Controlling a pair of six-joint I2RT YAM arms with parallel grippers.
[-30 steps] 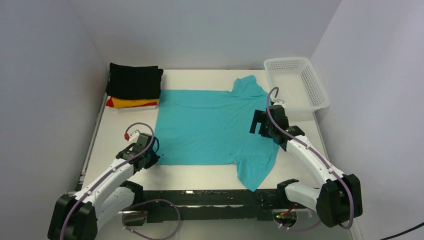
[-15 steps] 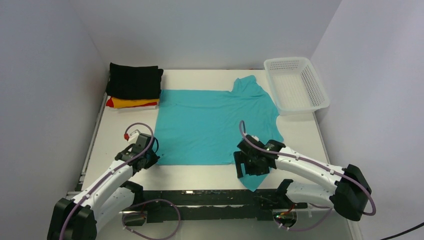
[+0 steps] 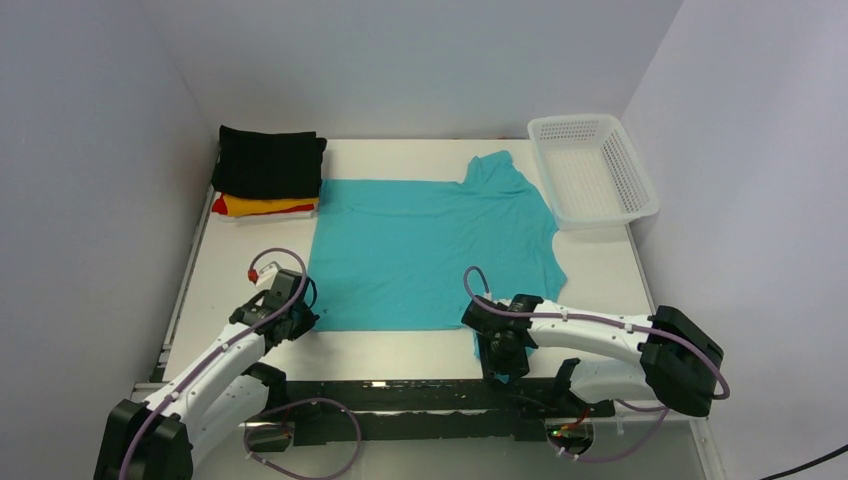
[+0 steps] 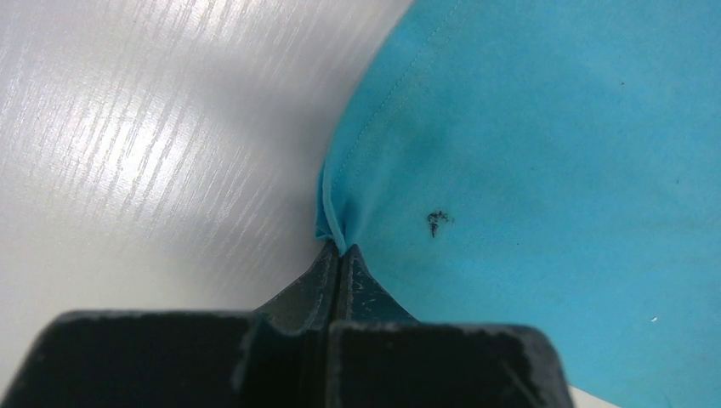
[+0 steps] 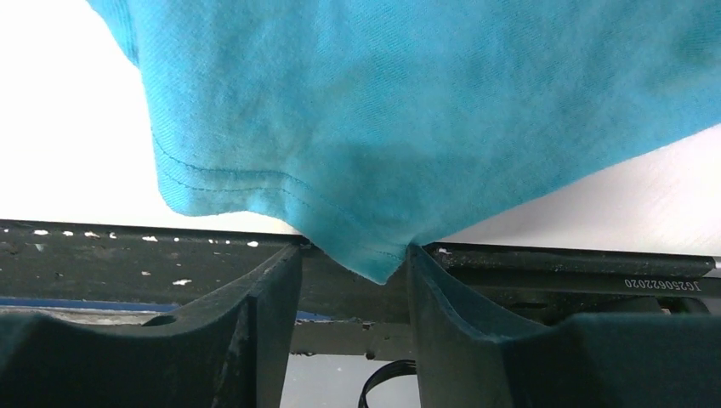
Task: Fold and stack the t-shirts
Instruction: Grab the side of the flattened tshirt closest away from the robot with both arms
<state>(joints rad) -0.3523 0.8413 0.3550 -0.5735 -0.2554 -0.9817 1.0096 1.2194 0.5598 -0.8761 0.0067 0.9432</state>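
The teal t-shirt [image 3: 430,250] lies spread flat in the middle of the table, one sleeve at the back, one at the near edge. My left gripper [image 3: 300,318] is shut on the shirt's near left hem corner; in the left wrist view [image 4: 338,248] the cloth is pinched between the closed fingertips. My right gripper [image 3: 500,362] hangs over the near sleeve at the table's front edge. In the right wrist view it [image 5: 353,255] is open, with the sleeve's [image 5: 374,246] tip between the fingers. Folded black [image 3: 268,160], yellow-orange [image 3: 262,206] and red [image 3: 219,205] shirts are stacked back left.
A white mesh basket [image 3: 592,170] stands at the back right, partly over the table's right side. A black rail [image 3: 420,395] runs along the table's near edge under the right gripper. Grey walls close in on the left, back and right.
My right arm swung from the shirt's right side near the basket down to the near sleeve at the front edge. My left gripper kept its hold on the hem corner.
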